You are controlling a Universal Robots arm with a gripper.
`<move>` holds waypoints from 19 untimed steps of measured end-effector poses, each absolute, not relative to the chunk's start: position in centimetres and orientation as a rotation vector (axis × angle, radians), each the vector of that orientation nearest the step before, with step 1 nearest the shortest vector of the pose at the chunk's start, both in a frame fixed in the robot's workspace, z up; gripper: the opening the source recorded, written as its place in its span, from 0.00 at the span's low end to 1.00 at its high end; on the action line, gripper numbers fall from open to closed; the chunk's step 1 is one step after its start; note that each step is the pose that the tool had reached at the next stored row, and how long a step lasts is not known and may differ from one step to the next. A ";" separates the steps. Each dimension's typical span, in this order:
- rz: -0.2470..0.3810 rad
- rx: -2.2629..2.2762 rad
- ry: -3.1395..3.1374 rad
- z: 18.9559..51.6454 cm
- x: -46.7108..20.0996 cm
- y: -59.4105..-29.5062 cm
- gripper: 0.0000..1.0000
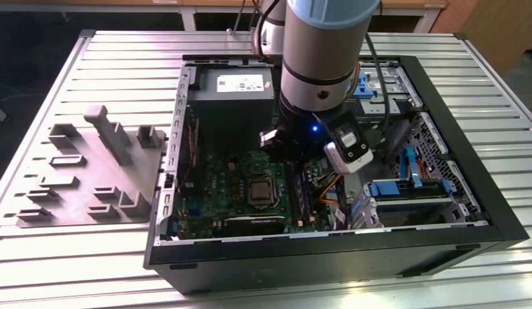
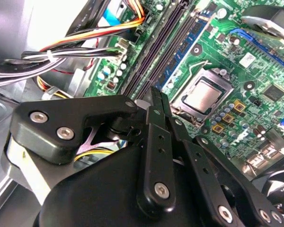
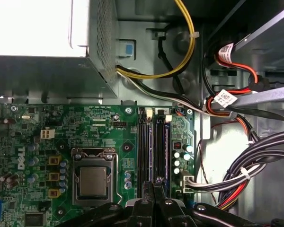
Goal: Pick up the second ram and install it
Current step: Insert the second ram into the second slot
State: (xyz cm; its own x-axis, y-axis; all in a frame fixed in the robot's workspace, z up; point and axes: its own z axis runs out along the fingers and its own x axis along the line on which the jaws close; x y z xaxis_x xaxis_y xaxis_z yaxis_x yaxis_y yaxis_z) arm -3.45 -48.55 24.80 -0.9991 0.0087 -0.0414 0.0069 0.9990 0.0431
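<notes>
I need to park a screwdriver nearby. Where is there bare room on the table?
Bare ribbed table lies between the grey fixture tray and the near edge, and at the exterior view's right of the computer case. Inside the case it is crowded: arm, cables, motherboard.

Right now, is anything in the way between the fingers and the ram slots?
Nothing visible does. The shut fingers hang right over the black slots, and the cable bundle lies off to one side of them.

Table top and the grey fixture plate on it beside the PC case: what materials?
Table top: likely aluminium, bare silvery ribbed slats with sheen. Grey fixture plate: probably plastic, matte uniform grey, moulded or printed blocks.
</notes>
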 end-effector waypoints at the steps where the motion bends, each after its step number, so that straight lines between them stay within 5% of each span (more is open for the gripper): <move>1: 0.065 0.012 3.099 24.8 -3.4 -48.5 0.11; 19: 0.064 0.012 3.099 24.3 -3.5 -48.5 0.11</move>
